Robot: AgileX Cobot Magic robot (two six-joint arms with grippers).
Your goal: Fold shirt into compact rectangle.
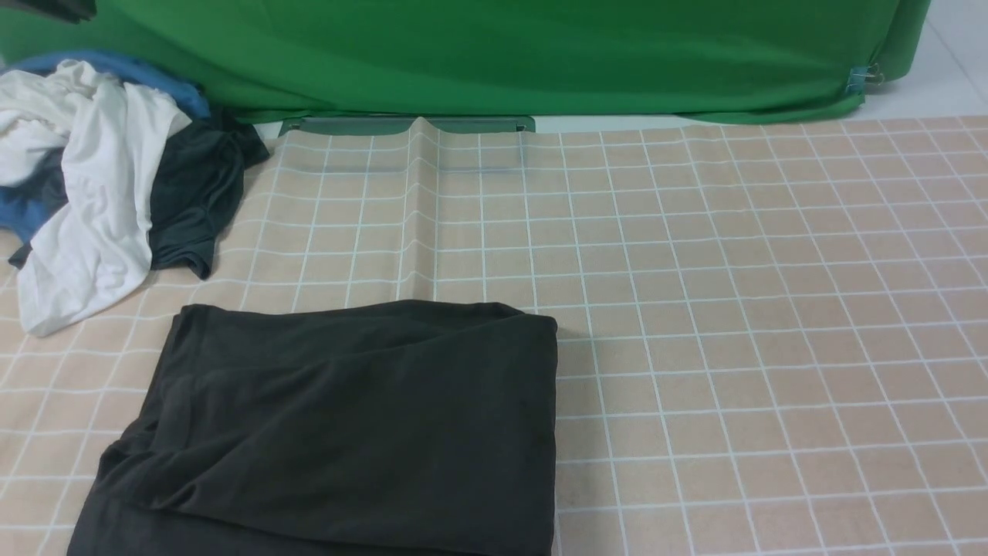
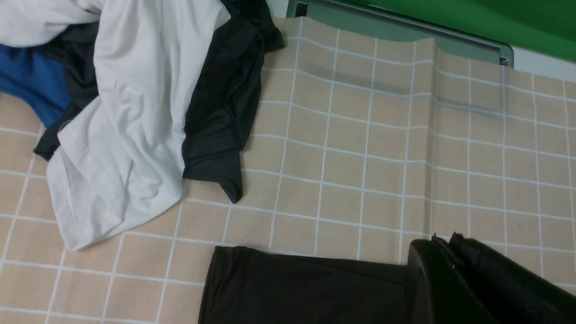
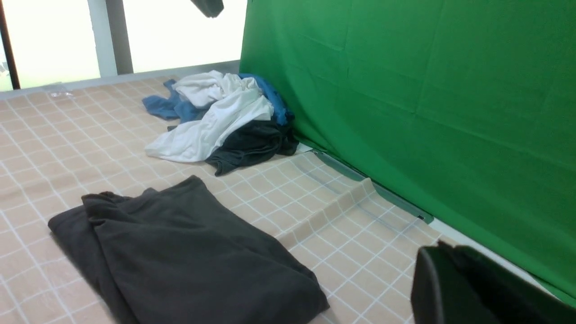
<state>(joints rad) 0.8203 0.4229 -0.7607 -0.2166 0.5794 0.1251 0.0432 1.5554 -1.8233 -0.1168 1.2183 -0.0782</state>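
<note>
The shirt (image 1: 340, 425) is seen folded into a rough rectangle at 7 o'clock on the checked cloth (image 1: 733, 324), its long axis running 9 to 3. It lies well below the left gripper (image 2: 454, 265), judged the nearer; the right gripper (image 3: 450, 279) is kept apart. Both jaws are together, empty. A clothes pile (image 1: 100, 177) is at 10 o'clock, against the green backdrop (image 1: 502, 54)

The folded cotton shirt (image 1: 347, 417) is plain black; the surface (image 1: 733, 309) is beige with a white grid; the cloth backdrop (image 1: 502, 54) is green.
</note>
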